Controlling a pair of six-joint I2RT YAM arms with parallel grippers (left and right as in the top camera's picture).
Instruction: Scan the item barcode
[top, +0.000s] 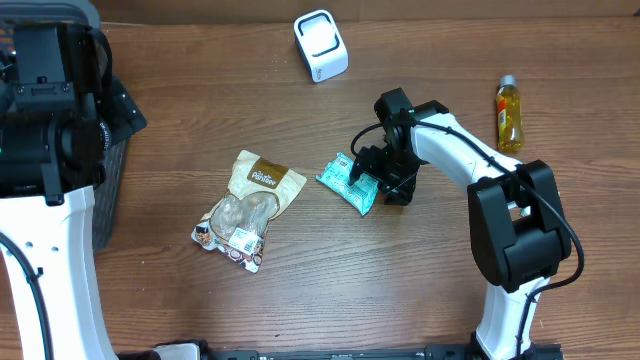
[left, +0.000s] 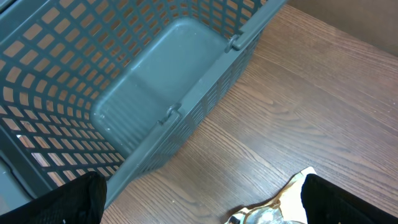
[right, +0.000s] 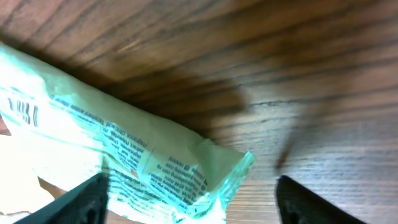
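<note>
Seen from overhead, the right hand (top: 372, 182) is low at the tabletop (top: 330, 290), right at one end of the green packet (top: 345, 180). The packet lies flat near the middle, well apart from the white scanner (top: 320, 45) at the far edge. A tan pouch (top: 250, 205) lies to one side of it and a yellow bottle (top: 509, 115) to the other. In the left wrist view, the left hand (left: 202, 208) is spread wide and empty near a grey basket (left: 155, 93), with a corner of the pouch just showing below. In the right wrist view, that hand's fingers (right: 81, 199) stand wide apart with the packet's crimped end between them, not pinched. Dark bars (right: 22, 112) near the packet's other end are probably the barcode. The risk from here is a thin bite: closing on the crimp alone could let the slick film slip out. The packet could also droop and twist once lifted, turning the code away from the scanner.
</note>
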